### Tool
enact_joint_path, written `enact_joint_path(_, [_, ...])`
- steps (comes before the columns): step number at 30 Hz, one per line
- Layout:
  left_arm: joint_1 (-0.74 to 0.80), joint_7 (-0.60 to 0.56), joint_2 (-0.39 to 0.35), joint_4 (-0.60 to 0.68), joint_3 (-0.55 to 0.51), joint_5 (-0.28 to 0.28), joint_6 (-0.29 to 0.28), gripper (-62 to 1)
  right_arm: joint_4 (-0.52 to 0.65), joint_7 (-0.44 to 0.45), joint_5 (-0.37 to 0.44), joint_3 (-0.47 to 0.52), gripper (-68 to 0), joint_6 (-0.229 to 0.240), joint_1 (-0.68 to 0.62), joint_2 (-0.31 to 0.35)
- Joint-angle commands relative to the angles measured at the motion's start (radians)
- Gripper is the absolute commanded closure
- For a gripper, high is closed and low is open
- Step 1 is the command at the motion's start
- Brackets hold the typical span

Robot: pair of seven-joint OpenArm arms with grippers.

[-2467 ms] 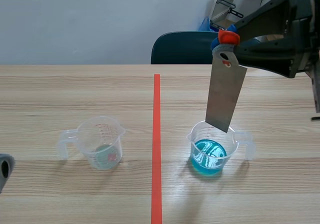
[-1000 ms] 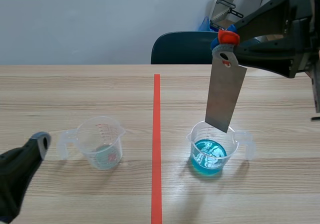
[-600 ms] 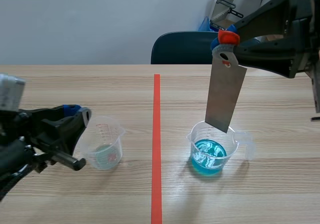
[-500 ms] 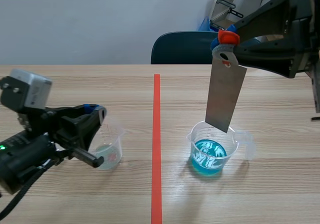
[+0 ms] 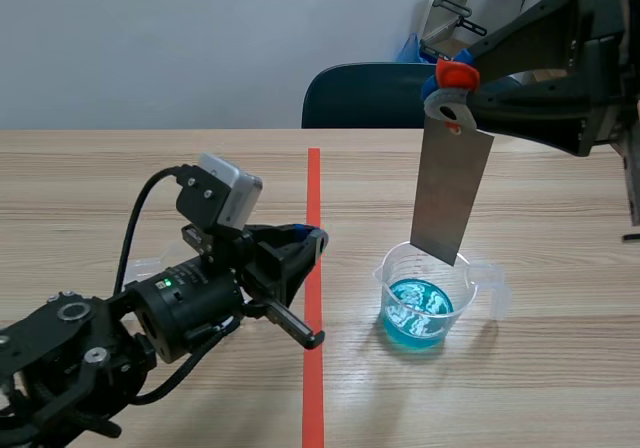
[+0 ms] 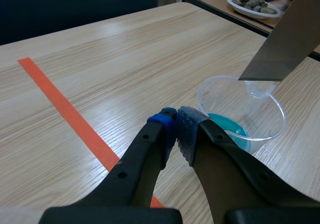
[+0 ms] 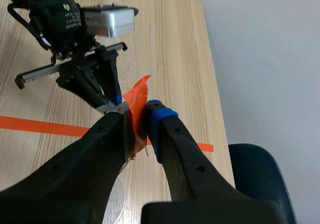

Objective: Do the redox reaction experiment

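Observation:
A clear beaker (image 5: 428,298) with blue liquid (image 5: 417,313) stands right of the orange-red line. Above it hangs a grey metal plate (image 5: 450,190), its lower corner just at the beaker's rim. My right gripper (image 5: 455,74) is shut on the plate's orange-red taped top (image 7: 137,98). My left gripper (image 5: 312,240) is shut on nothing and hovers at the red line, left of that beaker. In the left wrist view its gripper (image 6: 176,125) points toward the blue beaker (image 6: 241,115) and the plate (image 6: 288,39). A second clear beaker is almost hidden behind the left arm; only its handle (image 5: 142,266) shows.
The orange-red tape line (image 5: 314,268) runs down the table's middle. A dark blue chair (image 5: 365,96) stands behind the far edge. Another table with a dish of stones (image 6: 254,4) lies beyond the blue beaker.
My left arm swept in from the lower left, passed over the clear beaker and reached the red line. Its fingers closed on nothing. The right arm and plate stayed still.

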Motion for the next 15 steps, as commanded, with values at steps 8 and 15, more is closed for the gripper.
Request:
enact_joint_path(8, [-0.071, -0.045, 0.055, -0.071, 0.092, 0.004, 0.013, -2.3, 0.012, 0.014, 0.011, 0.012, -0.7, -0.004, 0.012, 0.002])
enact_joint_path(15, [-0.102, -0.066, 0.088, -0.127, 0.137, 0.005, 0.040, -2.3, 0.012, 0.014, 0.011, 0.012, -0.7, -0.004, 0.012, 0.002])
